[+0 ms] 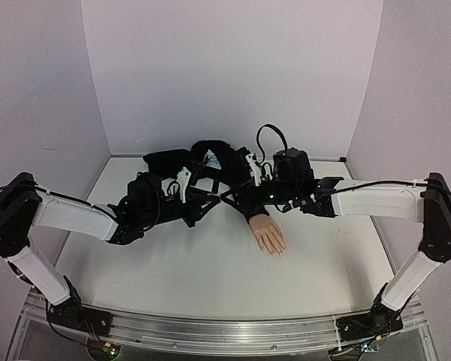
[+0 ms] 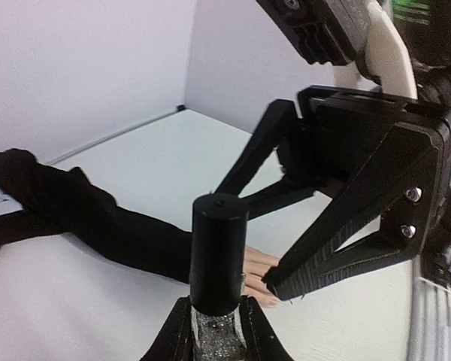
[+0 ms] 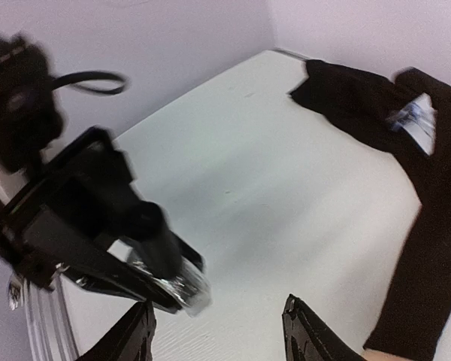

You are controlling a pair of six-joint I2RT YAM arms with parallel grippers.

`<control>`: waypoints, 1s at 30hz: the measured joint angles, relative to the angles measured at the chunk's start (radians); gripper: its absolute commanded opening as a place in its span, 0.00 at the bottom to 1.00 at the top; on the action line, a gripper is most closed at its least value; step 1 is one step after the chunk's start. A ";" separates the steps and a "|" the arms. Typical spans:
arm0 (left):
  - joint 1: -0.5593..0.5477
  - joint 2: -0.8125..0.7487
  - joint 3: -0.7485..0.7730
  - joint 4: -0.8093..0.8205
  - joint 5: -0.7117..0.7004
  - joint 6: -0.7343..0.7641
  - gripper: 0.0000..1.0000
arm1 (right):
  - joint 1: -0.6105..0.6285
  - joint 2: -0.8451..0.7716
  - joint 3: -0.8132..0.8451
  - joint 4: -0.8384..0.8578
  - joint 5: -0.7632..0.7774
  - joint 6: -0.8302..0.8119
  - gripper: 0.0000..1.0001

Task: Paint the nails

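The skin-coloured mannequin hand (image 1: 269,235) lies palm down mid-table, its pale nails (image 1: 276,252) pointing to the near edge and its black sleeve (image 1: 210,162) trailing back. My left gripper (image 1: 210,197) is shut on a small clear bottle of glittery polish (image 2: 214,335) with a tall black cap (image 2: 218,252), held upright. My right gripper (image 2: 255,237) is open, its jaws spread just beyond the cap without touching it. In the right wrist view the right gripper (image 3: 219,331) is empty, and the bottle (image 3: 182,280) sits to its left. The hand's fingers (image 2: 259,265) show behind the cap.
The black sleeve (image 2: 75,210) lies crumpled across the back of the table, with a white label (image 3: 417,120) on it. Lilac walls (image 1: 225,75) close in the back and both sides. Both arms meet over the table's middle.
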 measured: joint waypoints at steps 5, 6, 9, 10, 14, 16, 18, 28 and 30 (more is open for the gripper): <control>-0.048 0.022 0.000 0.059 -0.264 0.032 0.00 | 0.052 -0.003 0.007 -0.007 0.297 0.168 0.60; -0.056 0.029 0.000 0.068 -0.296 0.038 0.00 | 0.073 -0.003 0.017 -0.020 0.349 0.187 0.59; -0.082 0.057 0.005 0.095 -0.381 0.054 0.00 | 0.135 0.006 0.078 -0.055 0.475 0.226 0.56; -0.088 0.063 0.005 0.102 -0.399 0.056 0.00 | 0.151 0.013 0.105 -0.059 0.503 0.236 0.56; -0.105 0.076 0.008 0.111 -0.446 0.059 0.00 | 0.176 0.036 0.182 -0.061 0.578 0.275 0.49; -0.109 0.076 0.013 0.119 -0.460 0.057 0.00 | 0.173 0.052 0.206 -0.070 0.603 0.288 0.46; -0.110 0.076 0.017 0.129 -0.468 0.053 0.00 | 0.171 0.077 0.226 -0.077 0.617 0.299 0.45; -0.110 0.077 0.018 0.115 -0.480 0.027 0.00 | 0.174 0.158 0.283 -0.114 0.606 0.299 0.34; -0.110 0.077 0.018 0.117 -0.480 0.022 0.00 | 0.174 0.158 0.283 -0.123 0.593 0.286 0.20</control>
